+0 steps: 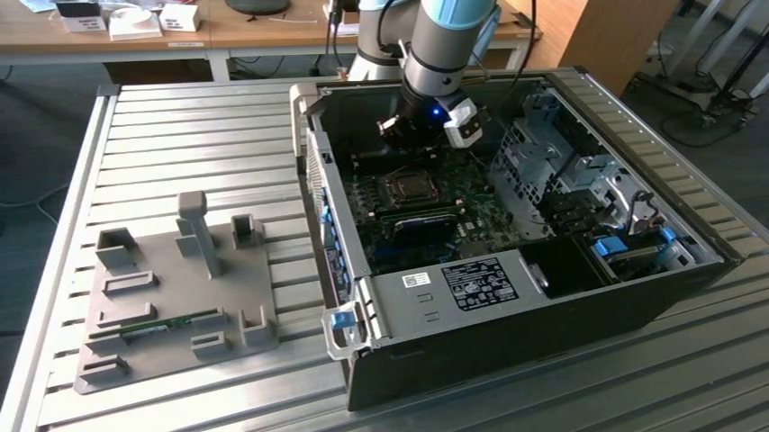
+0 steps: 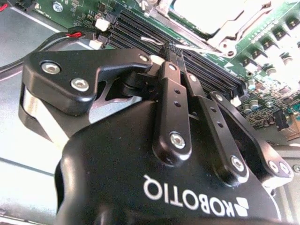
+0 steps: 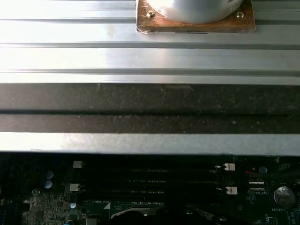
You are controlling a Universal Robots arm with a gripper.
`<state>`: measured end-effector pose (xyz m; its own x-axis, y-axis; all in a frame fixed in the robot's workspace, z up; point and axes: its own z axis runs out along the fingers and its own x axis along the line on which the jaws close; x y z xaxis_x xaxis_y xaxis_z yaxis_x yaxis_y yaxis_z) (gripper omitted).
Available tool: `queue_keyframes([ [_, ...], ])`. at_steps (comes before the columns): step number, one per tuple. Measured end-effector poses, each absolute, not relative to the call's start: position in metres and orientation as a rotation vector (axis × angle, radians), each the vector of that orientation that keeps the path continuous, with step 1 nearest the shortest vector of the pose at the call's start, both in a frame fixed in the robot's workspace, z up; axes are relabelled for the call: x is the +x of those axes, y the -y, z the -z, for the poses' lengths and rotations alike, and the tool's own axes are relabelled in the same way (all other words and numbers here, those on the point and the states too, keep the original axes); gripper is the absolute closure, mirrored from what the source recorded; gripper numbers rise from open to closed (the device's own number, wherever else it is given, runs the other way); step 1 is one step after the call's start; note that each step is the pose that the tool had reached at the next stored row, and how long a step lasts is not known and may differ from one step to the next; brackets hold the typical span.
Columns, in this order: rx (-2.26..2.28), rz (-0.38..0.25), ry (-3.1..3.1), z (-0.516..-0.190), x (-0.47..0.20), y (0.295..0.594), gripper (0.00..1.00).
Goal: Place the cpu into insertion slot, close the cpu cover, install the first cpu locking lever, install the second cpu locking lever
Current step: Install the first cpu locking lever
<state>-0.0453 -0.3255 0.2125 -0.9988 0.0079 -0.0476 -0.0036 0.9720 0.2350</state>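
My end effector (image 2: 177,55), drawn narrow with nothing seen between its tips, hangs just short of the slot (image 2: 234,35), where the cpu (image 2: 206,11) lies: light, stiff and slick-topped, I judge, fragile underneath, best taken by opposite edges.

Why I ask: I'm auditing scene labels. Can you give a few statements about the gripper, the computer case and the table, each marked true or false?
1. The gripper hangs inside the open computer case, over the green circuit board. True.
2. The computer case stands on a wooden table. False: it stands on a slatted metal table.
3. A thin green strip of board lies on the grey fixture plate. True.
4. The insertion slot lies to the exterior view's right of the drive cage. False: it lies to the exterior view's left of the cage.
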Motion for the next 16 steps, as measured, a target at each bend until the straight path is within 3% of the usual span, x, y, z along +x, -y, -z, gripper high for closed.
queue_keyframes([
  [16, 0.004, -0.365, -3.072, -0.2043, -0.0433, 0.3244, 0.89],
])
